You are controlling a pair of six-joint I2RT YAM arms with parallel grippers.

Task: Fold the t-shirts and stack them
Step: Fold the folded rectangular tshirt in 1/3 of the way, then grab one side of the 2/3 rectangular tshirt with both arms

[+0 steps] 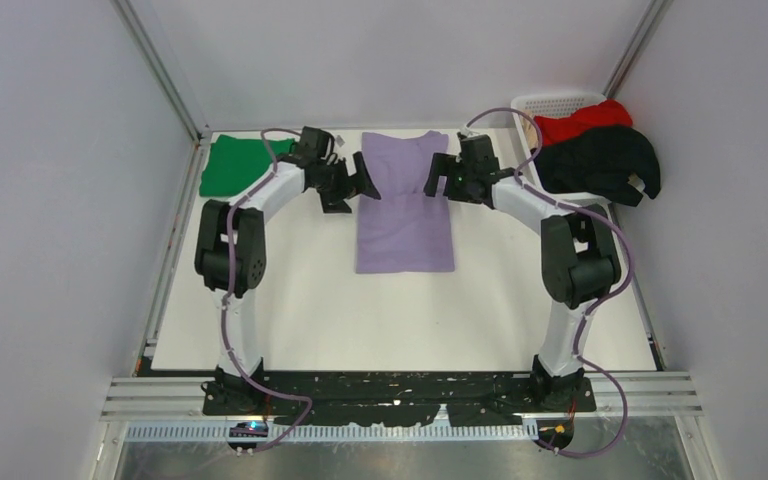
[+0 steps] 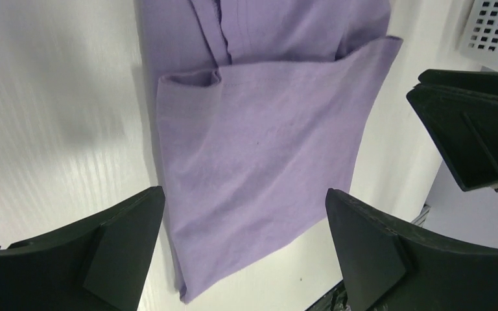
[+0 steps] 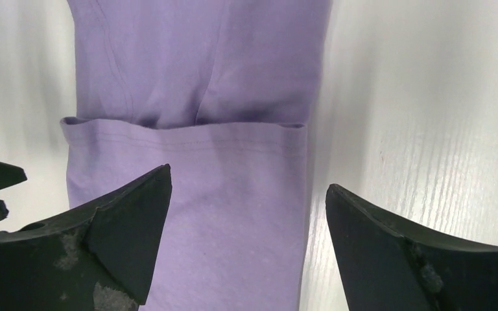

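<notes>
So, folding-wise, I'd say this is mid-way through the lavender t-shirt [image 1: 405, 205]. It lies flat in the middle of the white surface [image 1: 360, 310] as a long narrow strip, sides tucked in, collar end pointing away from the arm bases. Both wrist views show a hemmed edge running across it where one layer lies over another, so at least one fold is in.

The left gripper [image 1: 358, 187] and right gripper [image 1: 438, 178] sit on either side of the far half of the shirt, just beside its edges. Both are released: jaws spread wide, nothing pinched, the fabric lying loose underneath.

The other shirts:
- the green t-shirt [image 1: 235, 165] lies flat at the far left corner and looks folded
- the red t-shirt [image 1: 585, 120] and black t-shirt [image 1: 600, 160] are bunched up in and over the white basket [image 1: 550, 101] on the far right, not folded yet

My guess for the next move is a crosswise fold. Each gripper would need to come down on a corner at the same end, catch all the layers, and carry that end over evenly so the strip doesn't skew. After that it should go with the green one.
</notes>
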